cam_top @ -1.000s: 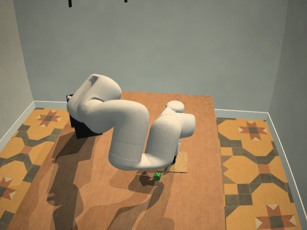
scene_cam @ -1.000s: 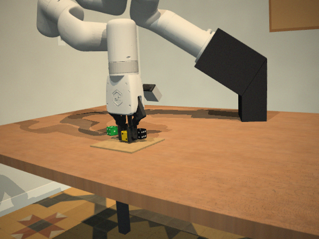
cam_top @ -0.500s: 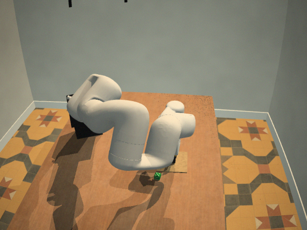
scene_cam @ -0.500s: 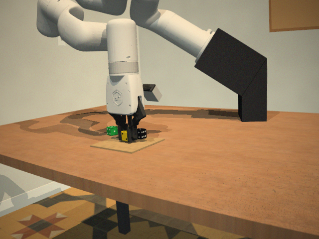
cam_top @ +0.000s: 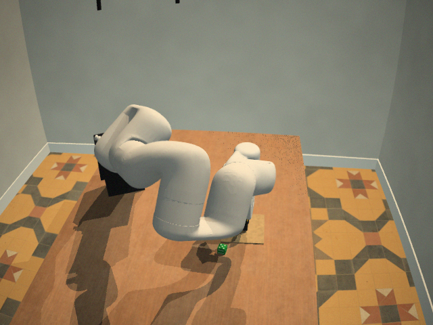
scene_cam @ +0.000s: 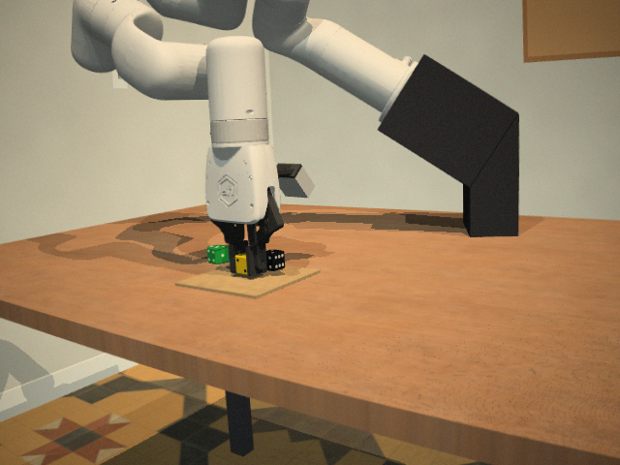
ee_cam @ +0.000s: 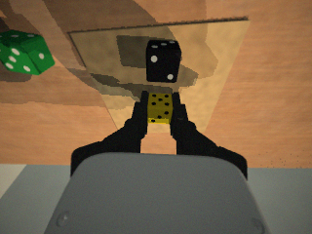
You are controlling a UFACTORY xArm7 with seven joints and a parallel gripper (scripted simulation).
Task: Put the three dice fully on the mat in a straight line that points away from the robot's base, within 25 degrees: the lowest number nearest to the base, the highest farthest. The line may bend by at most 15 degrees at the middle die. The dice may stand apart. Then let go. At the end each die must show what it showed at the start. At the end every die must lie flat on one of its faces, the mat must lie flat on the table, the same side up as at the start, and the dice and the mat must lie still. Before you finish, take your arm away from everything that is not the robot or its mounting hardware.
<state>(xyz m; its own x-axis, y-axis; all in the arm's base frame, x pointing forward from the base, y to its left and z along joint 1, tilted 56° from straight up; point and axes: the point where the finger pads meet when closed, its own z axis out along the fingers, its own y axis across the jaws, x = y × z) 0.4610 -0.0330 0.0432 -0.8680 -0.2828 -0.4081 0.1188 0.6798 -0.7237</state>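
Green die (cam_top: 222,248) (scene_cam: 217,254) (ee_cam: 26,52): in all your views, off the mat (cam_top: 256,231) (scene_cam: 255,287) (ee_cam: 214,49).
Black die (scene_cam: 275,260) (ee_cam: 163,60): on the mat; your top view lacks it.
Yellow die (scene_cam: 241,263) (ee_cam: 160,107): over the mat, likewise absent there, partly finger-covered in your exterior view.
Gripper (cam_top: 245,225) (scene_cam: 244,270) (ee_cam: 159,101): narrowly open, clamped on yellow.

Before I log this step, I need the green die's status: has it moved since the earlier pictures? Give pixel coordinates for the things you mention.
No; the green die (cam_top: 222,248) (scene_cam: 217,254) (ee_cam: 28,53) sits in the same spot beside the mat's (cam_top: 256,231) (scene_cam: 255,291) (ee_cam: 214,49) edge in the top view.
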